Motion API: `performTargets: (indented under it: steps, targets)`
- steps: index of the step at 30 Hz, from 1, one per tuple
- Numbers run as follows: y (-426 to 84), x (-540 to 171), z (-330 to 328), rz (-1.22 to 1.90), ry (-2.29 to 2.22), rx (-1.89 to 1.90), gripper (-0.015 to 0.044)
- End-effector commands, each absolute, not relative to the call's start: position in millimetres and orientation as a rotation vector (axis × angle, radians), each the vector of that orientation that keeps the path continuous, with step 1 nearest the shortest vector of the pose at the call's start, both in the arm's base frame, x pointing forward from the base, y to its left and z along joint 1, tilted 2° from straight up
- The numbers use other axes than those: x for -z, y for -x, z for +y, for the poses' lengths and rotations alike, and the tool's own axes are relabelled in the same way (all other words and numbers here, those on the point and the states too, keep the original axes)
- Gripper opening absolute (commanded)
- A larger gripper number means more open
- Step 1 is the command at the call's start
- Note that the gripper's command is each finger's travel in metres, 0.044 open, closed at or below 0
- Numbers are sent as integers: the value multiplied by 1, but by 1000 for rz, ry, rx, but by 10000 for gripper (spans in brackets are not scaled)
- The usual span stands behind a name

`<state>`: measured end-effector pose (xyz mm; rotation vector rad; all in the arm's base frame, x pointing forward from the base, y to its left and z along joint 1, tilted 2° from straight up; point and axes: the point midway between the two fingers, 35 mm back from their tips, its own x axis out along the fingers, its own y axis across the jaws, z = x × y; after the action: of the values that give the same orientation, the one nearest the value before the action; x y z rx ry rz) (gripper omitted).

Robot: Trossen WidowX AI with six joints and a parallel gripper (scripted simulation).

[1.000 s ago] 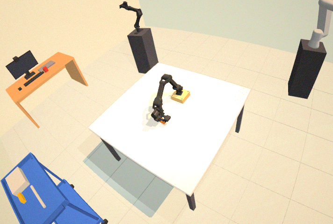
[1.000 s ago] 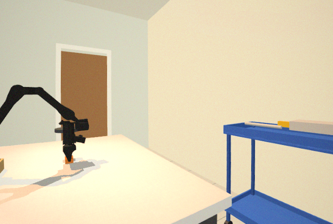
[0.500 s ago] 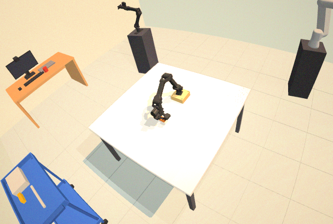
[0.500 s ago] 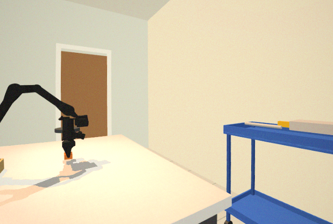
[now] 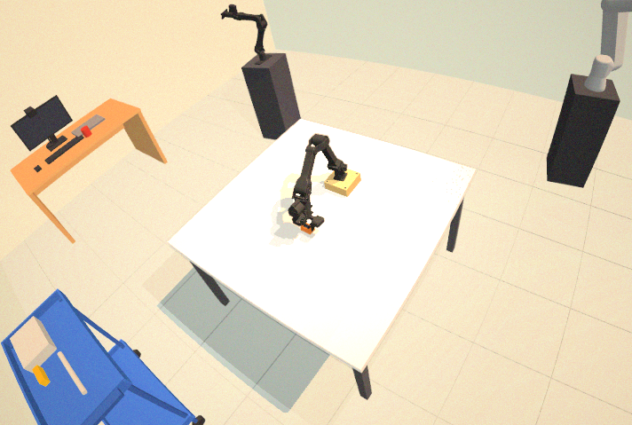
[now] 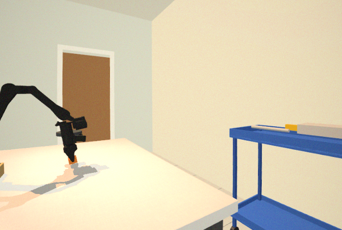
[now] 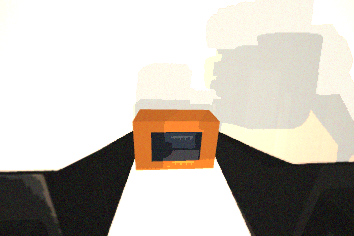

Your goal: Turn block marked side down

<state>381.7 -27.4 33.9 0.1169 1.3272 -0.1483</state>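
The pincer [image 5: 309, 225] [image 6: 72, 159] [image 7: 175, 135] grips the orange block [image 5: 307, 229] [image 6: 73, 162] [image 7: 142, 145], dark patch facing the wrist camera. The turning-over seems in hand; next calls for enough lift, then more rotation.

The exterior view's left edge cuts off the black arm [image 5: 307, 165] [image 6: 46, 102] (base included).

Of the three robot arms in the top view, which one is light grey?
The arm on the black pedestal at far right; the other two arms are black.
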Motion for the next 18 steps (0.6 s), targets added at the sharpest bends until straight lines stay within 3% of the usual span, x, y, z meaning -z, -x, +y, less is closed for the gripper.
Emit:
performTargets:
  steps: [1,18]
  targets:
    - [-381,-33,-28,1271,-114,157,0]
    - [-376,-32,-27,1009,-93,168,0]
